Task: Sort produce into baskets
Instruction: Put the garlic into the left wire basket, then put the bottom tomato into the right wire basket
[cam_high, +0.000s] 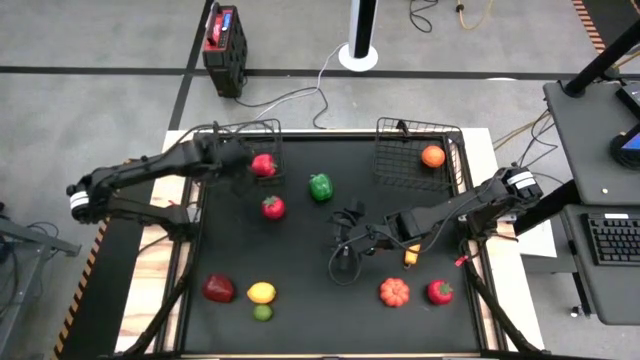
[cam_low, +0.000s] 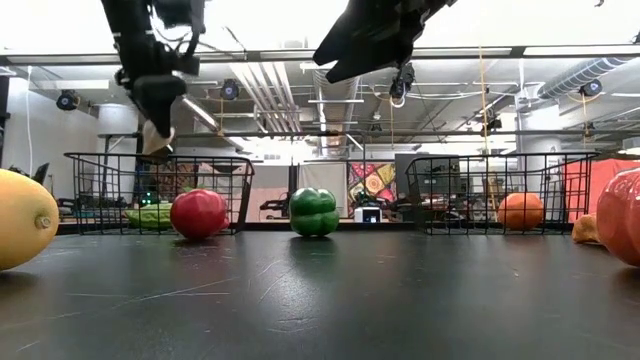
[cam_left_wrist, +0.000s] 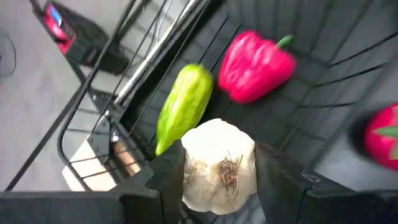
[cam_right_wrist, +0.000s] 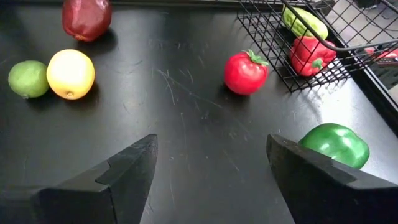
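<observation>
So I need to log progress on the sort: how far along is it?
Done: the left wire basket holds a red pepper and a green pod; the right wire basket holds an orange fruit. In hand: the left gripper holds a white garlic bulb over the left basket. The right gripper is open, empty. About eight pieces remain on the table.

a red-and-black box (cam_high: 224, 38) sits on the grey floor beyond the table, cables trailing from it; a keyboard (cam_high: 612, 240) rests on a side desk (cam_high: 590, 140).
</observation>
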